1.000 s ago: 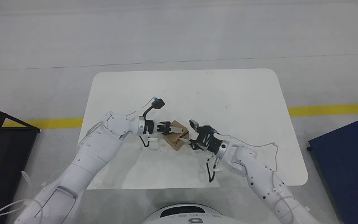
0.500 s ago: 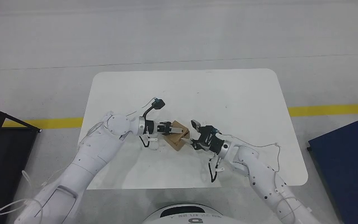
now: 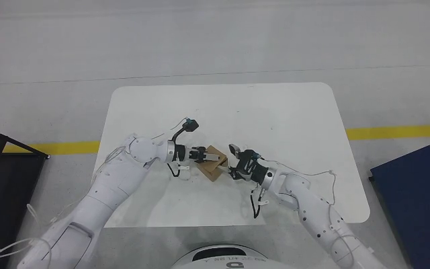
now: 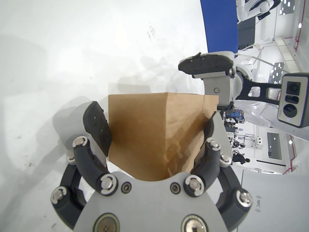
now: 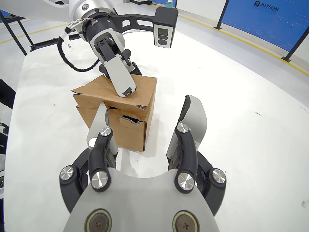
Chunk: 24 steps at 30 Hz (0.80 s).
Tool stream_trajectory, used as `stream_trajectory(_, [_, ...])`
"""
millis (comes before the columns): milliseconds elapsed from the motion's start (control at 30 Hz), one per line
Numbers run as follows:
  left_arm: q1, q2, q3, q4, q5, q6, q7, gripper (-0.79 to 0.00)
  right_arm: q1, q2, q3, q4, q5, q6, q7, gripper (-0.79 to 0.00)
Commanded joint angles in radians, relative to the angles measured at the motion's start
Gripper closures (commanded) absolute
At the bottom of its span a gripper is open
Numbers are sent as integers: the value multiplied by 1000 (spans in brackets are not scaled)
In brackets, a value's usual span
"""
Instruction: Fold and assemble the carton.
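Top view puts the left gripper (image 3: 209, 157) on the left, wide open across an upper corner of the brown cardboard carton (image 3: 213, 172), one finger over its top panel and the other behind the wall. The carton stands on the white table (image 3: 289, 114), near the middle, its front flaps ragged and not yet tucked flat. To its right, the right gripper (image 3: 232, 167) is partly open and holds nothing, one finger just at the front flap. I judge the carton light and hollow, stiff across its panels but yielding at the creases. Grip it at a corner or edge and press flaps near their fold, gently, since the torn edges may rip.
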Motion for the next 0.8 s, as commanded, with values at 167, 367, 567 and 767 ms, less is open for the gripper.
stream_trajectory(167, [1, -2, 8, 0, 15, 2, 10, -763, -5, 3, 5, 0, -4, -9, -14, -539])
stream_trajectory(367, [-1, -3, 12, 5, 20, 4, 15, -763, -17, 10, 29, 2, -3, -36, 4, -560])
stream_trajectory(567, [-2, -4, 14, 7, 22, 3, 18, -763, -38, 25, 58, -18, -20, -123, -49, -576])
stream_trajectory(767, [-3, -4, 13, 7, 22, 0, 16, -760, -66, 32, 103, -13, 14, -94, -125, -539])
